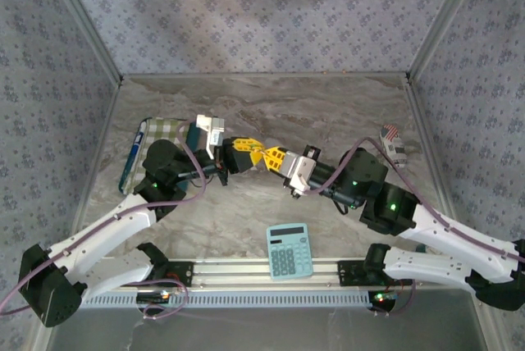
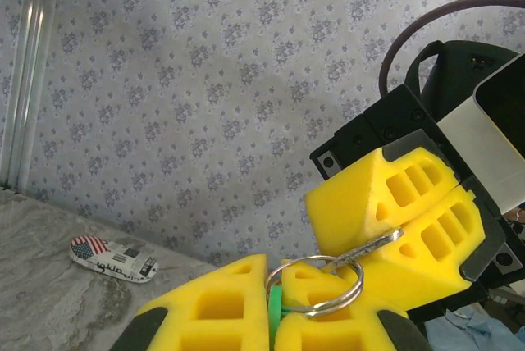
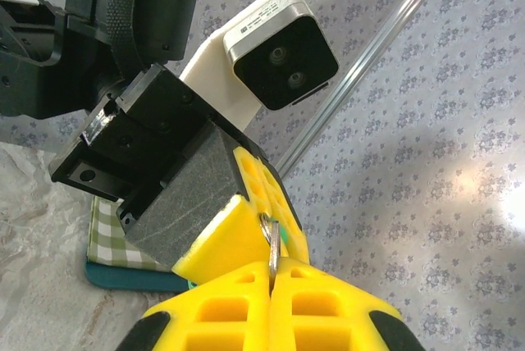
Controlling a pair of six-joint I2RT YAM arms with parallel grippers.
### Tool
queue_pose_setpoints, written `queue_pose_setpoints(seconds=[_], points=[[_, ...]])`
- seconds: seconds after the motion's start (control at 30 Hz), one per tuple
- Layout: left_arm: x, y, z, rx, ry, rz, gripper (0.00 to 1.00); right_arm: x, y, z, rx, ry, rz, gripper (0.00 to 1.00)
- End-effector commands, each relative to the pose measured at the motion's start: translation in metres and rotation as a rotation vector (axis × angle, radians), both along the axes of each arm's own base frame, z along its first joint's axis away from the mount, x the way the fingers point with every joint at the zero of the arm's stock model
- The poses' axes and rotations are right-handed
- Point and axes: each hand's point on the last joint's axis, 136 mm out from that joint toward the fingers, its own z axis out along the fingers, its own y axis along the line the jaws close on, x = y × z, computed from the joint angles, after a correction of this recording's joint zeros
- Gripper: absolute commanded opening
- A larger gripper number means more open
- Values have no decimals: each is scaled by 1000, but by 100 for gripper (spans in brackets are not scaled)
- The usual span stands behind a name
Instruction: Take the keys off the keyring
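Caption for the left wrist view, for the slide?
Close-up: left gripper shut on the green keys, right gripper clamping a silver piece at the keyring.

Two arms (image 1: 107,232) with four yellow fingers (image 2: 213,306); one keyring (image 2: 314,285), one green piece of keys (image 2: 275,310), one calculator (image 1: 289,251), one flag-printed object (image 1: 393,139), one checked cloth (image 1: 164,129).

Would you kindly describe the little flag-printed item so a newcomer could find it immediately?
Look to the far right corner of the marble table, by the wallpapered side wall. A small oblong object lies there. Its stars-and-stripes print sets it apart from the pale blue calculator at the near edge.
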Motion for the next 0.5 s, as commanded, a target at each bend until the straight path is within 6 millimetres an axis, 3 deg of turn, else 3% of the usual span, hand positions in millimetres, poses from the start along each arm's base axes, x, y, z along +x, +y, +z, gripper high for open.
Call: queue_pose_setpoints(seconds=[0.0, 0.2, 0.33, 0.47], points=[[44, 35, 41, -169, 6, 261, 0, -51, 8, -28, -114, 32, 221, 0], [52, 44, 44, -212, 50, 253, 0, -73, 9, -35, -188, 20, 261, 0], [54, 43, 45, -223, 61, 237, 0, -76, 9, -34, -183, 6, 269, 0], [55, 43, 47, -232, 79, 219, 0, -80, 15, -48, -263, -15, 270, 0]])
